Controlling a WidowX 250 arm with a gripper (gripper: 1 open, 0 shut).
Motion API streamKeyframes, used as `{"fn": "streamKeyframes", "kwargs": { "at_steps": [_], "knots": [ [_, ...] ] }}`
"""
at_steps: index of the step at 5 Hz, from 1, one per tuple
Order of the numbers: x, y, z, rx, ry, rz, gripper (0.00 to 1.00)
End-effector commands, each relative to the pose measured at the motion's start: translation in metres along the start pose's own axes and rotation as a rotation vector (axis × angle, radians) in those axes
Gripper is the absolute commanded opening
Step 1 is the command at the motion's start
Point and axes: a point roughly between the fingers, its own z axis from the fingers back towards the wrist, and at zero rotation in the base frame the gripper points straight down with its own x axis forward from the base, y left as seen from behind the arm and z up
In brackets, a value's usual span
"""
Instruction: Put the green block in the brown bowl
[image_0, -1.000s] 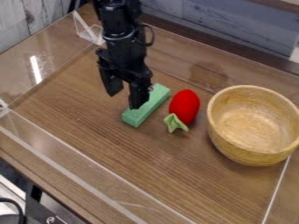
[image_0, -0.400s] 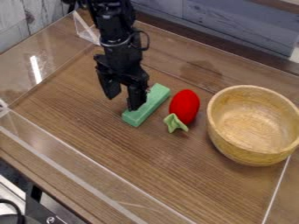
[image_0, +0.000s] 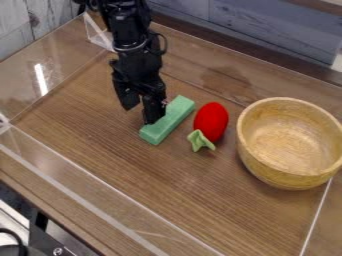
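Observation:
The green block (image_0: 168, 119) lies flat on the wooden table, its long side running from near left to far right. My gripper (image_0: 139, 103) hangs pointing straight down just left of the block's far half, fingers open and nothing between them. One dark fingertip (image_0: 152, 108) stands right at the block's left edge; whether it touches is not clear. The brown bowl (image_0: 290, 141) sits to the right, upright and with nothing inside it.
A red strawberry-shaped toy (image_0: 209, 122) with green leaves lies between the block and the bowl. Clear acrylic walls (image_0: 40, 75) ring the table. A grey plank wall runs along the back.
The gripper has shifted slightly left and lower beside the block, still open. The block, toy and bowl have not moved.

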Motion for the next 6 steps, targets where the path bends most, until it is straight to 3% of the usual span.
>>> {"fn": "streamKeyframes", "kwargs": {
  "at_steps": [1,2,4,5,6],
  "knots": [
    [0.008,0.003,0.005,0.021,-0.047,0.034,1.00],
    [0.007,-0.001,-0.003,0.016,-0.048,0.058,1.00],
    [-0.007,-0.004,0.005,0.009,-0.047,0.096,1.00],
    [-0.011,-0.013,-0.004,0.016,-0.040,0.143,1.00],
    [-0.002,-0.018,-0.014,0.017,-0.029,0.137,1.00]
  ]
}}
